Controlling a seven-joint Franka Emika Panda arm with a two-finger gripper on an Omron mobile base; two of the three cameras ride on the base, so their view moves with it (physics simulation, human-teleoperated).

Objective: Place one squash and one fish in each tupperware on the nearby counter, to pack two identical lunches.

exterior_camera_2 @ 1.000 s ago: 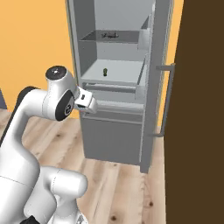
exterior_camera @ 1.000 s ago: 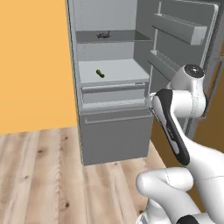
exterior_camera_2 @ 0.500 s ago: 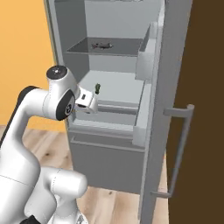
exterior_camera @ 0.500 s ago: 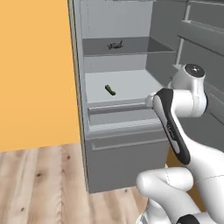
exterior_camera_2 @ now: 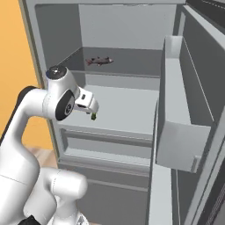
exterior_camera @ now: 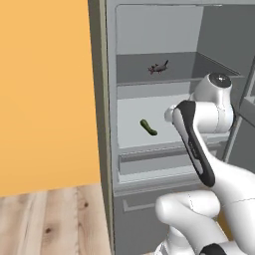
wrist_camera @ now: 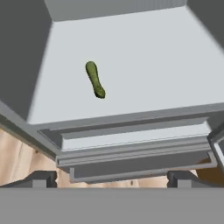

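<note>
You were facing an open refrigerator (exterior_camera: 107, 124), its door (exterior_camera_2: 184, 114) swung out to the right with a door bin (exterior_camera_2: 178, 132) on its inner face. The dark green squash (wrist_camera: 95, 79) lay alone on the pale middle shelf (wrist_camera: 166, 65), toward the left half of it and nearer the front edge than the back wall; the left base view showed the same squash (exterior_camera: 148, 127) just left of the arm's elbow. The dark grey fish (exterior_camera: 158, 67) lay on the upper shelf (exterior_camera_2: 127, 70), about midway between the back wall and the front edge, well apart from the squash. The gripper (wrist_camera: 111, 177) hung in front of the shelf edge, above the drawer (wrist_camera: 135, 151) below it, with its jaws spread fully apart and nothing between them. Both fingertips (wrist_camera: 39, 178) stood short of the shelf, touching no item.
</note>
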